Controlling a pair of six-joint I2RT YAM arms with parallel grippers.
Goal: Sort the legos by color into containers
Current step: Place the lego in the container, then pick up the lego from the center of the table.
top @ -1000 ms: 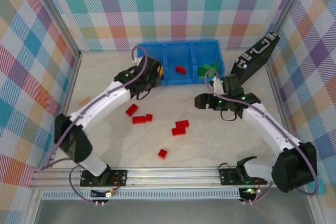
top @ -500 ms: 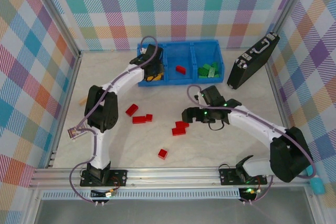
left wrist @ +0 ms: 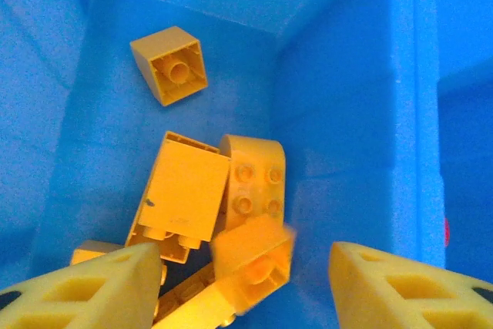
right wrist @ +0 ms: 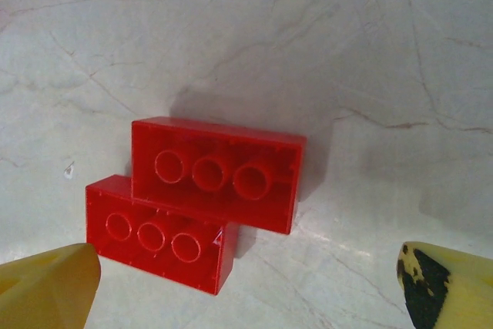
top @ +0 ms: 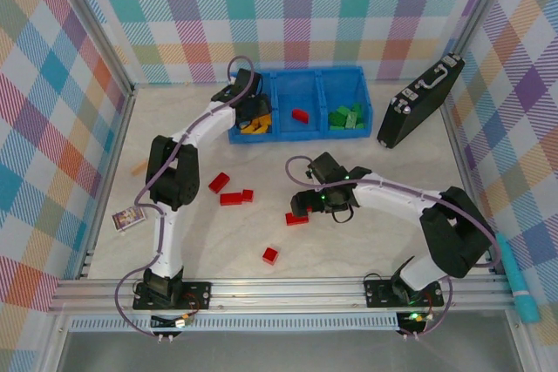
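- Fingers [left wrist: 142, 267] of the left gripper [left wrist: 245, 258] stand partly apart and hold nothing. A blurred orange-yellow brick [left wrist: 253, 263] shows in the gap between them, touching neither.
- Around that brick, more orange-yellow legos lie heaped on the floor of the left compartment [left wrist: 339, 98]. A long brick [left wrist: 185, 190] shows a smooth face, and a rounded brick [left wrist: 254, 182] rests against it with its studs up. A small brick [left wrist: 169, 65] lies apart near the far wall, hollow side up.
- From overhead, the left gripper [top: 253, 112] hangs over the left end of the blue bin [top: 296, 78].
- The bin's middle compartment holds a single red brick [top: 300, 115], and its right compartment holds a cluster of green bricks [top: 347, 117].
- The right gripper [right wrist: 246, 263] has its jaws spread wide and empty, pointing down at the pale table [right wrist: 385, 52].
- Just ahead of its fingertips, the upper red brick [right wrist: 216, 171] and the lower red brick [right wrist: 158, 233] lie touching along their long sides. They are offset from each other, and each shows three round marks on top.
- Overhead, the right gripper [top: 302, 205] sits mid-table over this pair.
- Further red legos lie loose on the table. A tilted red brick [top: 219, 183] and a red row [top: 235, 198] are to the left, and a small red cube [top: 270, 255] lies nearer the arm bases.
- A black case [top: 420, 102] leans to the right of the bin, and a wooden block [top: 139, 165] lies by the left wall.
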